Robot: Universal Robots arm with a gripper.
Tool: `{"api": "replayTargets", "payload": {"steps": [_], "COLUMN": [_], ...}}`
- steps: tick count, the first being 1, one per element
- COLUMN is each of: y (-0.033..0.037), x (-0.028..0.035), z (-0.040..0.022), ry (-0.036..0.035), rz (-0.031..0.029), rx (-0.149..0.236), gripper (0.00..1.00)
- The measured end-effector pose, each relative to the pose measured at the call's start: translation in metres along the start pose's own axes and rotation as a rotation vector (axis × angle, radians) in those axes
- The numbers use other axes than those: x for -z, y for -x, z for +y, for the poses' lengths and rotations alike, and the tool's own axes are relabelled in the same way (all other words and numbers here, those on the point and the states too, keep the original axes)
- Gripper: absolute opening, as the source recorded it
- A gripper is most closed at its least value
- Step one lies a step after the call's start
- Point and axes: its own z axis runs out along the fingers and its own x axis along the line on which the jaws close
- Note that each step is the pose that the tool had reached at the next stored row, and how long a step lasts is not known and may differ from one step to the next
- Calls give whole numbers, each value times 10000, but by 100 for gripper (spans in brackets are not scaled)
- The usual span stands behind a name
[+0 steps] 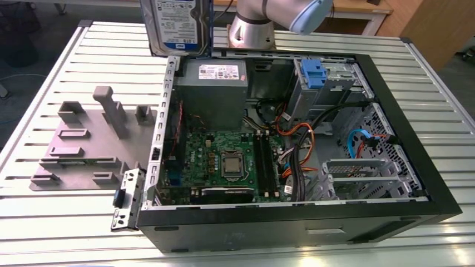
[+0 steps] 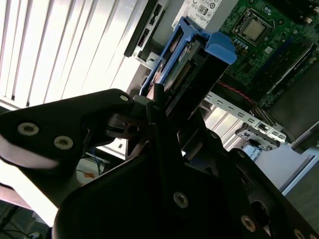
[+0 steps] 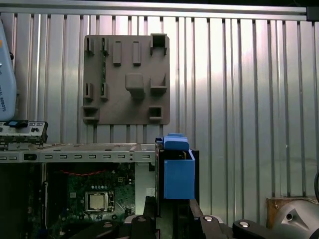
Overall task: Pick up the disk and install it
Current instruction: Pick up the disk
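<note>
Jaws of gripper (image 3: 170, 211) closed on silver hard disk in blue plastic carrier (image 1: 178, 25), held above far side of open black computer case (image 1: 297, 225); picked up, not installed.

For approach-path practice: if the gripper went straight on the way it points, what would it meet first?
Probably the black computer case's metal rim beside the grey power-supply box; the blue-framed silver disk in the gripper would touch first. Depth unclear.
</note>
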Motion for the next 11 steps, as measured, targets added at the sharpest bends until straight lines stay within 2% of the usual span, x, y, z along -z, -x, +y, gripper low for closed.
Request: {"api": "replayTargets", "payload": {"steps": [11], "y": [-162], "x": [3], "z": [-21], "ry": [0], "rz": [-2], "rx": [0], "gripper": [35]}}
